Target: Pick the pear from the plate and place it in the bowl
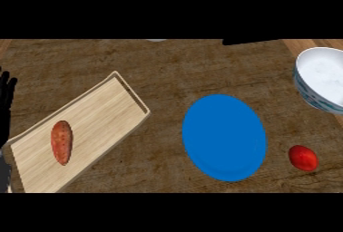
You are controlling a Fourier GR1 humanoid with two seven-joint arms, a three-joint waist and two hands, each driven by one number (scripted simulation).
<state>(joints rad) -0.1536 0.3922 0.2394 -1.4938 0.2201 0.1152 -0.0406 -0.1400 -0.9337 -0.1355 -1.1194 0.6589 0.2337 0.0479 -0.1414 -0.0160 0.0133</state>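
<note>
The blue plate point(224, 137) lies in the middle of the wooden counter with nothing on it. No pear shows on the plate. A small red rounded fruit point(303, 157) rests on the counter just right of the plate. The white bowl point(323, 77), patterned blue on its outside, stands at the far right, partly cut off by the view's edge. My left hand point(6, 106) rests open at the left edge, fingers up, holding nothing. My right hand does not show.
A light wooden tray point(100, 122) lies slanted at the left, with an orange-brown sweet potato point(61, 142) in its near part. A dark shape point(251, 41) sits at the counter's back edge.
</note>
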